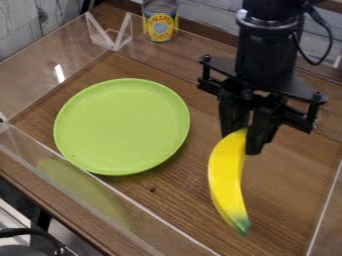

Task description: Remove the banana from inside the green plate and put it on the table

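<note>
The yellow banana [230, 185], its greenish tip pointing toward the front, hangs from my gripper above the brown wood-grain table [297, 175] just right of the green plate [120, 125]. The plate is bare, and the banana is wholly outside its rim. My black gripper [253, 138] comes down from above. Its fingers are shut on the banana's upper end, which they partly hide.
Clear acrylic walls [54, 175] border the table on the left, front and right. At the back stand a yellow-labelled can [160, 25] and a clear folded stand [110, 30]. Cables hang at the back right [321, 45].
</note>
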{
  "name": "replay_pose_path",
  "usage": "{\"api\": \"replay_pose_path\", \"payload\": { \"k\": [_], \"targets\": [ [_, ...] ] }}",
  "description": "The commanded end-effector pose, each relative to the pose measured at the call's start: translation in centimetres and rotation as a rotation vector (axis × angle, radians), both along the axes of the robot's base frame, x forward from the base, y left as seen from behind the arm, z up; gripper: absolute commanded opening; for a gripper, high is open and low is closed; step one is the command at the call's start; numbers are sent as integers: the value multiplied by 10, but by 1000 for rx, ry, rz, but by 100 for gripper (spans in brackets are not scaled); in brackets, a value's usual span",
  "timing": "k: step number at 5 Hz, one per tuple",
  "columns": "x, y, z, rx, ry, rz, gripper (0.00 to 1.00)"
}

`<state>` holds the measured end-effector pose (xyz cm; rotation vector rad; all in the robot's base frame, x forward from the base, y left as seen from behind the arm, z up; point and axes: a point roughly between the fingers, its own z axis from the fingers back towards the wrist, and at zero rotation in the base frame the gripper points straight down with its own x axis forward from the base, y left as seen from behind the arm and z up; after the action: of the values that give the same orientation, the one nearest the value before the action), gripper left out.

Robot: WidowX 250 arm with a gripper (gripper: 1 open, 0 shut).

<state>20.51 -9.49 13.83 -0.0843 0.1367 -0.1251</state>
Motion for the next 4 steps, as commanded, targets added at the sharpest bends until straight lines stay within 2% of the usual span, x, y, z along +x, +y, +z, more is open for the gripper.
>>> {"api": "replay_pose_path", "payload": {
  "k": [1,2,4],
  "targets": [
    [5,-1,14,-21,-50,11,0],
    [5,1,15,-22,-44,17,100],
    [7,6,10,-20,-30,33,100]
  ]
}}
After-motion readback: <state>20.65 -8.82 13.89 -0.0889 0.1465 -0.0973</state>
